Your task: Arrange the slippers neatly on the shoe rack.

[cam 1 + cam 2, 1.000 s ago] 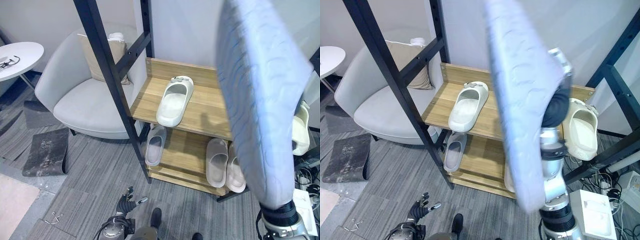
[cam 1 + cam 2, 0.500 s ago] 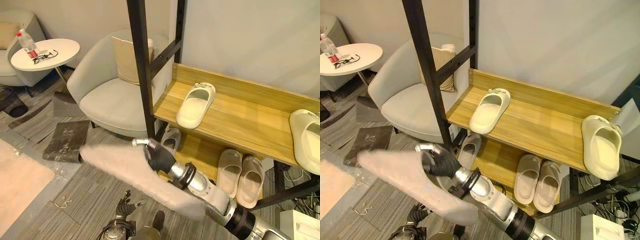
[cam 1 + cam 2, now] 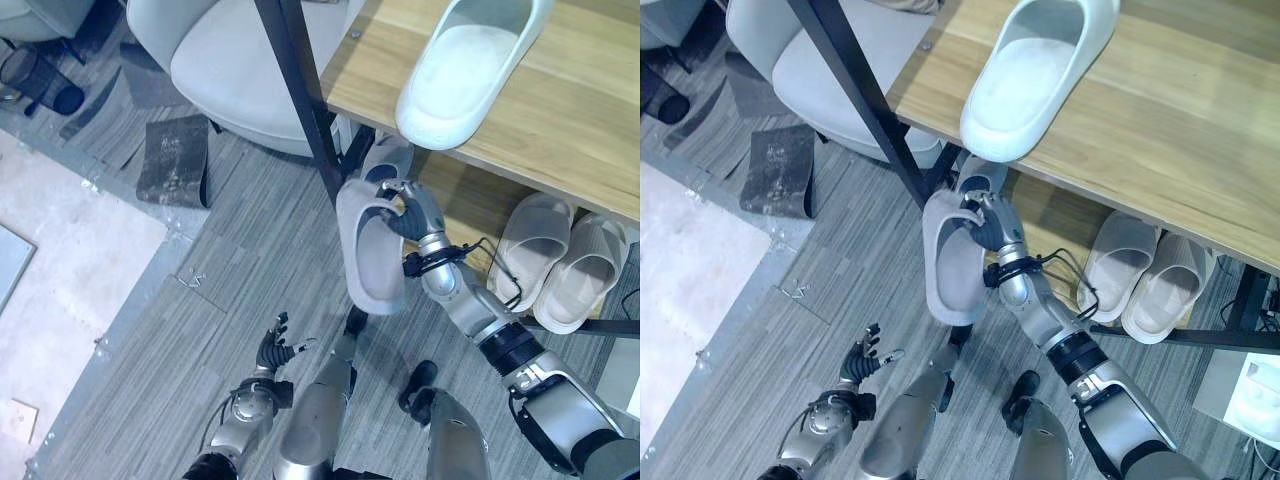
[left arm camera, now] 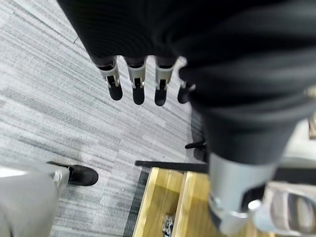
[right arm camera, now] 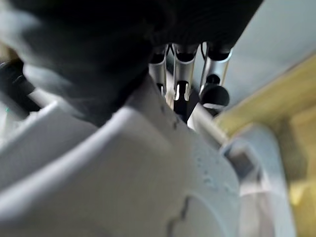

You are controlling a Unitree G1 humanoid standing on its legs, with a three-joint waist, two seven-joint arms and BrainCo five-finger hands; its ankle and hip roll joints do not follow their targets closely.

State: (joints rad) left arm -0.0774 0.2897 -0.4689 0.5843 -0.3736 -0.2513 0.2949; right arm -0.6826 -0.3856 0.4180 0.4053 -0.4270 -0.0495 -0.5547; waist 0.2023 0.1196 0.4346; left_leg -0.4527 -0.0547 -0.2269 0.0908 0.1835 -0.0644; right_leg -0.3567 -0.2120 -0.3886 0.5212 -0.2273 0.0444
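Right arm (image 3: 490,325): silver-grey segments joined by black rings. Right hand (image 3: 412,212) and left hand (image 3: 272,352): dark ribbed covers, silver fingers tipped dark.

A pale grey armchair (image 3: 235,60) stands at the upper left, its seat cushion facing the camera. A black metal post (image 3: 300,100) crosses in front of it at a slant. The floor is grey striped carpet (image 3: 200,330). On it, left of the chair, lies a dark mottled mat (image 3: 172,160). Farther left the carpet gives way to a pale, smooth floor area (image 3: 60,270). A few small metal bits (image 3: 192,281) lie on the carpet near that edge.
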